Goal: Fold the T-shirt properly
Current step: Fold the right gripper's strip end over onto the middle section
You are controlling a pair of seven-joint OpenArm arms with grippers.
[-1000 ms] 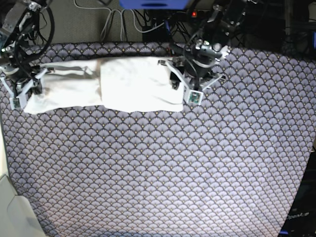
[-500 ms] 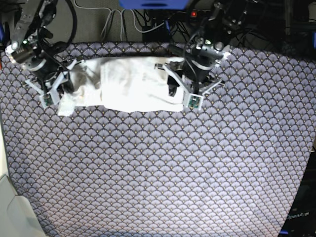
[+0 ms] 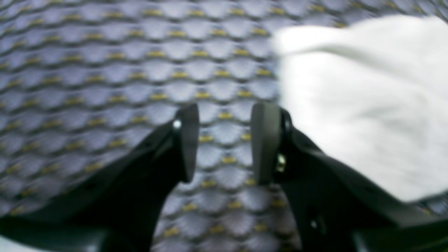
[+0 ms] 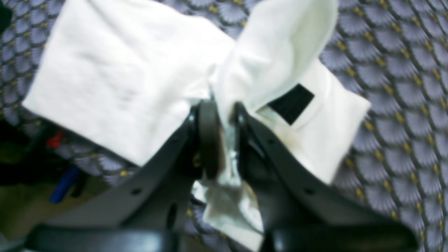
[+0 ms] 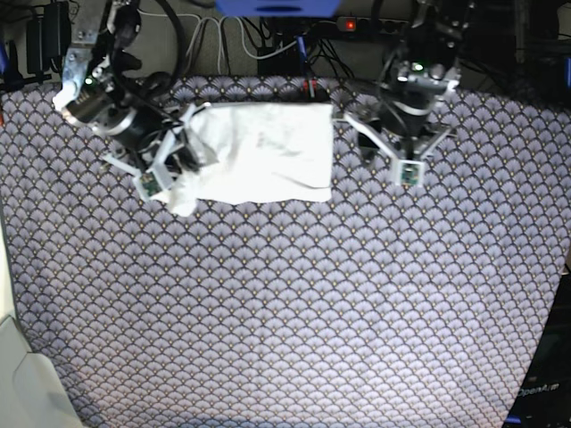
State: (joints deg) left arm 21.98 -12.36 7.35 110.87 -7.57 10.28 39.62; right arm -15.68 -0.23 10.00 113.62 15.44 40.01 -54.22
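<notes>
One white T-shirt (image 5: 263, 152) lies folded near the upper middle of the base frame, on the desk (image 5: 294, 303) with its scale-pattern cover. At the shirt's left end, the right gripper (image 4: 224, 115) has its fingers (image 4: 209, 136) closed on a raised fold of the cloth; a black label (image 4: 290, 104) shows beside them. The left gripper (image 3: 224, 140) is just right of the shirt in the base frame, its fingers (image 3: 187, 140) apart and holding nothing, above the bare cover
</notes>
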